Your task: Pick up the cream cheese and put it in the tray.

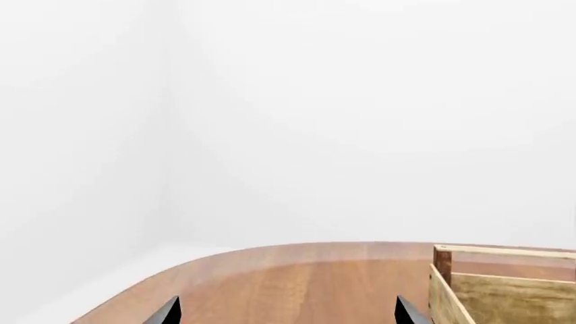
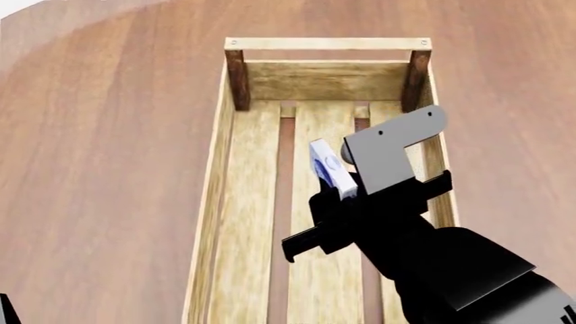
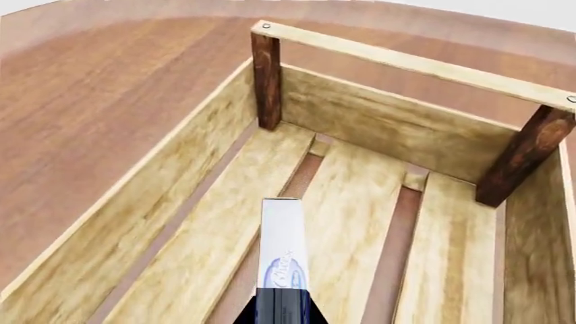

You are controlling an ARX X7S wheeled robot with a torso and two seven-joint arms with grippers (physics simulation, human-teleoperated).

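Your right pincer pinches the cream cheese at frame centre, seemingly above the tray floor. Your left pincer is spread over the bench.

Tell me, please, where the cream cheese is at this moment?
The cream cheese is gripped in the right gripper, held on edge above the slatted floor of the tray, about midway across it and toward its far end in the head view.
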